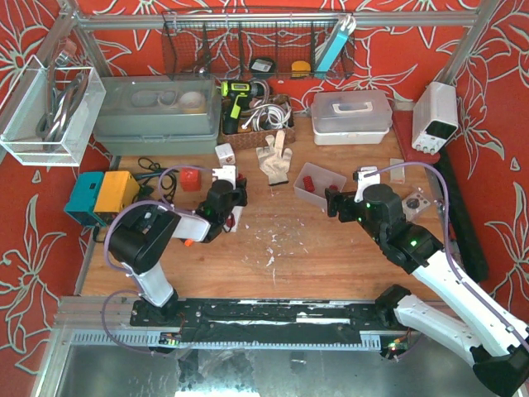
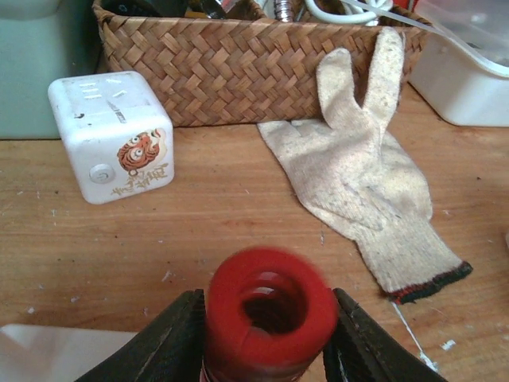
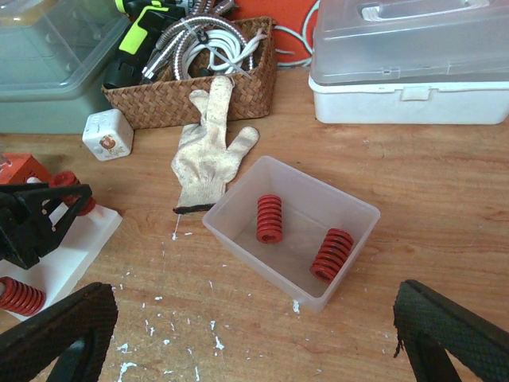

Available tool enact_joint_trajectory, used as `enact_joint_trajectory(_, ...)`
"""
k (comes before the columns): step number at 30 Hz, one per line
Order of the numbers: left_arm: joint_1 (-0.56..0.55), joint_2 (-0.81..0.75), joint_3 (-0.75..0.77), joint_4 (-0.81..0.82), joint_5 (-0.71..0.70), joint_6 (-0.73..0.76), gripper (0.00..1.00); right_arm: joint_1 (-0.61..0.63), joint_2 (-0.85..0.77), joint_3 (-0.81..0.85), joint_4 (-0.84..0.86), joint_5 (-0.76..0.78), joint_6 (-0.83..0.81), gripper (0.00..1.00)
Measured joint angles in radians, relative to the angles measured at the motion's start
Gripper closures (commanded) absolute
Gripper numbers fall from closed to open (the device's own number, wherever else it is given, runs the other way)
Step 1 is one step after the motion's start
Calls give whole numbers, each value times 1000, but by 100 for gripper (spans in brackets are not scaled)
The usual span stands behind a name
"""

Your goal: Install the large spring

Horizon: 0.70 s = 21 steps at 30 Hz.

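My left gripper [image 2: 269, 350] is opening around a large red spring [image 2: 270, 306], upright between both fingers with its open end facing the camera. In the top view the left gripper [image 1: 225, 198] hovers over a white base plate [image 3: 75, 247]. In the right wrist view that plate carries a small red spring [image 3: 17, 294] at its near end. My right gripper [image 3: 254, 342] is open and empty, just short of a clear plastic bin [image 3: 350, 208] holding two red springs [image 3: 269, 217] [image 3: 332, 254].
A work glove [image 2: 366, 183] lies in front of a wicker basket [image 2: 238, 72]. A white cube [image 2: 111, 135] sits left of the glove. A lidded white box [image 3: 413, 64] stands behind the bin. White flecks litter the wooden table [image 1: 281, 256].
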Motion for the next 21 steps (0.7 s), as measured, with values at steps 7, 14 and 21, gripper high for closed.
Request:
enact_joint_trajectory(7,-24,-29,-34,0,-19,3,54,-5,0,0,0,-3,0,4)
enact_joint_trajectory(14,-24,-48,-36,-1,-27,18,48,-6,0,0,0,-3,0,4)
enact_joint_trajectory(21,-23,-188,36,-132,43,74,22,-16,31,-5,15,-3,-1,4)
